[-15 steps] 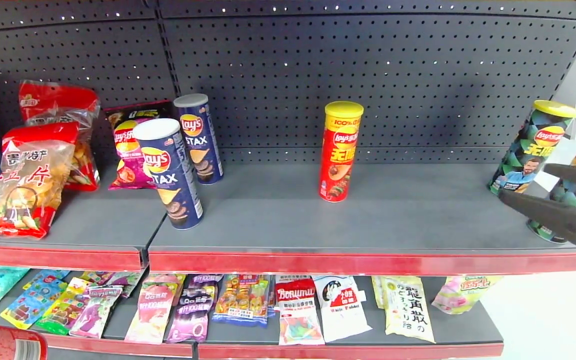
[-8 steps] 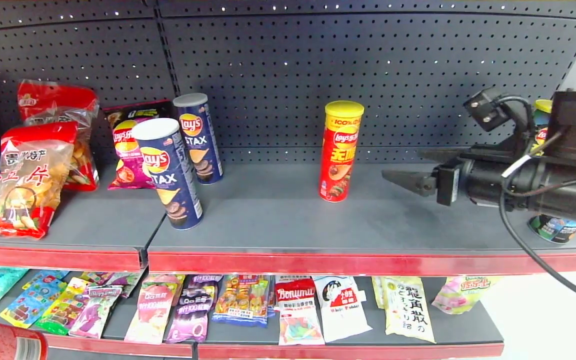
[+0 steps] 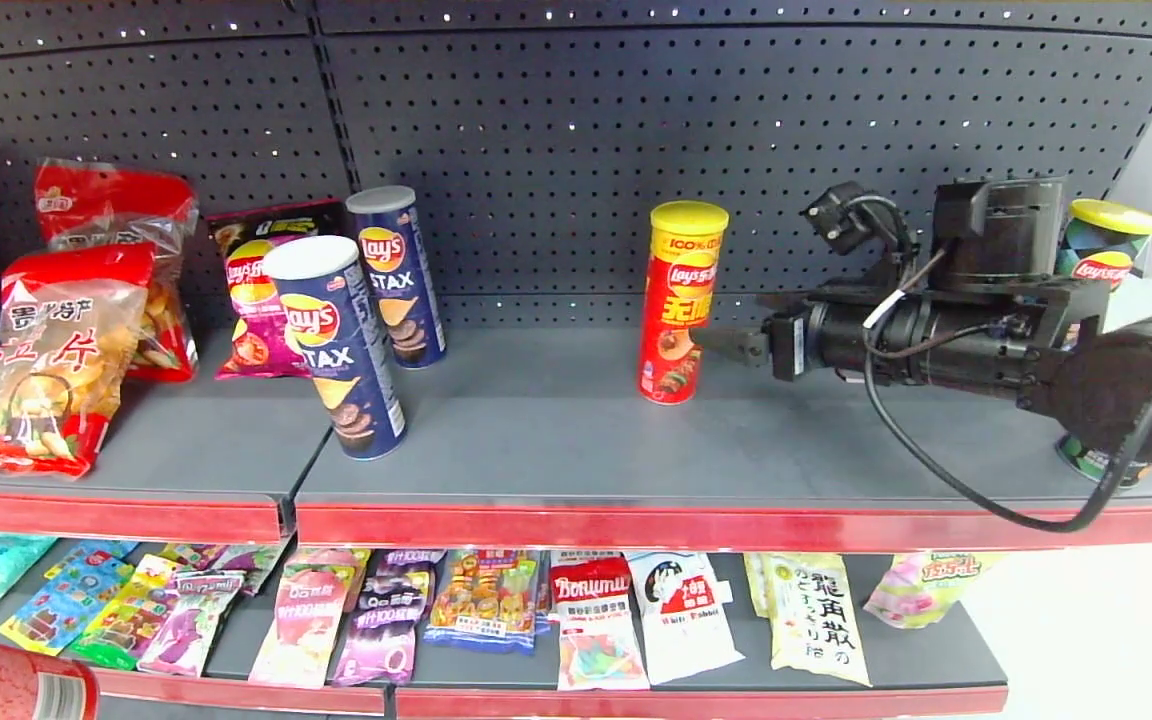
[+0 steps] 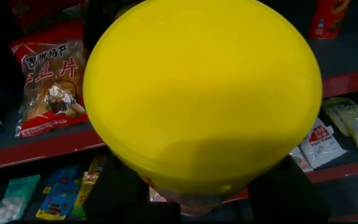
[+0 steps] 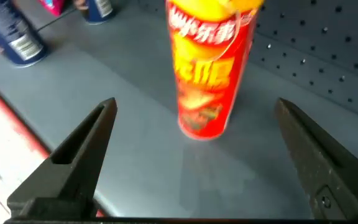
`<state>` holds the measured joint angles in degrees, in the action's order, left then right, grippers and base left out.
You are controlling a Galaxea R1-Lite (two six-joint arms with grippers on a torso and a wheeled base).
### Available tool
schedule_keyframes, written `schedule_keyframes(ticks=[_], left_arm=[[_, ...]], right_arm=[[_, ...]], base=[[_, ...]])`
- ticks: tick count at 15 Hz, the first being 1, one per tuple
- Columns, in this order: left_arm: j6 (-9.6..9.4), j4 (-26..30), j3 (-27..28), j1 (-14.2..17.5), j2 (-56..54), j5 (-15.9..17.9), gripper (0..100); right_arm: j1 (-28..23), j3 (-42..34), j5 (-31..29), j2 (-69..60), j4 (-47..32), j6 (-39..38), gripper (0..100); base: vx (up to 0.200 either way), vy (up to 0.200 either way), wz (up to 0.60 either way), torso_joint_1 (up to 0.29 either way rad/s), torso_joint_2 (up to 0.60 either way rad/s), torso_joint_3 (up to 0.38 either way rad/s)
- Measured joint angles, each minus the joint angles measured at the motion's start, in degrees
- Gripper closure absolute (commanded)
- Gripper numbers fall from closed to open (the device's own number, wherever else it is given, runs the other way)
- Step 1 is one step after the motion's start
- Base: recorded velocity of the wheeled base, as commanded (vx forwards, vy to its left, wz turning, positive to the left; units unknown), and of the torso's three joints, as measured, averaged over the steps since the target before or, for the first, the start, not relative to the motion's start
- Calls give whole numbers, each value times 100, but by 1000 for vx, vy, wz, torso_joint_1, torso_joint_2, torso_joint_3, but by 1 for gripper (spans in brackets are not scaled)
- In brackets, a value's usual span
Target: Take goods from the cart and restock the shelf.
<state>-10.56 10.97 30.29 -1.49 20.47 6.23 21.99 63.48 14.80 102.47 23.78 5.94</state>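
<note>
A red chip can with a yellow lid [image 3: 681,300] stands upright mid-shelf on the grey shelf board [image 3: 556,440]. My right gripper [image 3: 736,322] reaches in from the right at the can's lower half, just short of it. In the right wrist view this gripper [image 5: 196,106] is open, its two dark fingers [image 5: 79,155] spread wide with the can [image 5: 210,68] ahead of the gap between them. In the left wrist view a yellow can lid [image 4: 201,87] sits right before the camera, held between my left gripper's dark fingers [image 4: 120,193]. That can's red body [image 3: 6,685] shows at the bottom left corner of the head view.
Two blue chip cans [image 3: 341,345] [image 3: 398,275] and several snack bags [image 3: 56,360] stand at the shelf's left. Green patterned cans [image 3: 1101,245] are at the far right behind my right arm. A perforated back panel [image 3: 576,150] closes the rear. Sachets [image 3: 596,620] line the lower shelf.
My right arm has swept in from the right edge and moved left along the shelf, its open fingers now close to the red can. Nothing on the shelf has moved.
</note>
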Motion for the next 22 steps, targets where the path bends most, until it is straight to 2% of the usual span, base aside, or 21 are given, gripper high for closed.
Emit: schedule_keyframes(ticks=[17,22], left_arm=[[0,11,-41,0,69,0,100],[0,11,-43,0,94,0,100]], right_arm=[[33,1899,-156,1310,-4,-126,0],[165,2166,-262,1538,-6,-277,0]], base=[[0,0,0,0,0,0],[0,0,0,0,0,0]])
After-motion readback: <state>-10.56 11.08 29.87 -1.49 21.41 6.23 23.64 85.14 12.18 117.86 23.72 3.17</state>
